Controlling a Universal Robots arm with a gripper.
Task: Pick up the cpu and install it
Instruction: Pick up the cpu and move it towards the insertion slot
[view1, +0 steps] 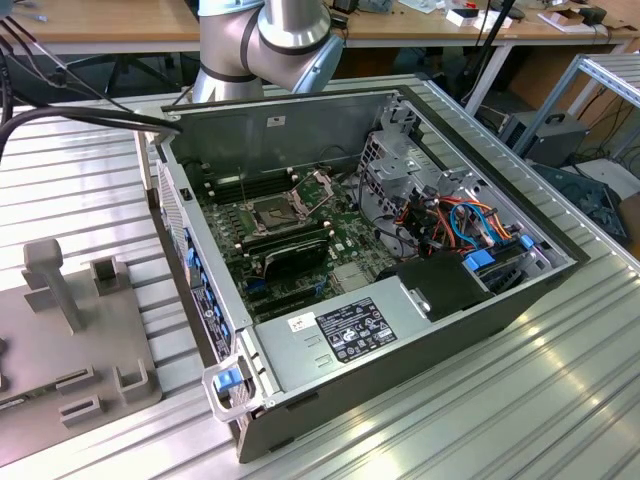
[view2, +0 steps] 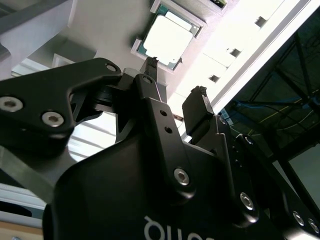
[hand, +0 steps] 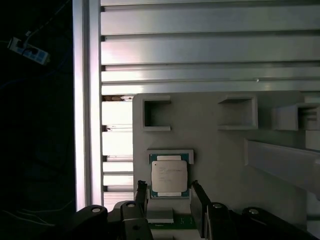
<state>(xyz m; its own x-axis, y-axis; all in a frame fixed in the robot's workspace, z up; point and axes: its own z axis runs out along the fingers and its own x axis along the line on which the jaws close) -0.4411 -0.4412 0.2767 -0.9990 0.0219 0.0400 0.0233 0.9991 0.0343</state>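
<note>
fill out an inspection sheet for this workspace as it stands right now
surface: ribbed metal table carrying a grey plate
job's things: cpu chip lies flat in a recess of the grey plate; socket sits inside the open computer case
clutter: nothing seen
grippers: gripper open, above the cpu chip; not touching it
cables: orange and blue wires inside the case; black cables at the exterior view's left
surroundings: wooden benches behind; power strip in the dark beside the table
</note>
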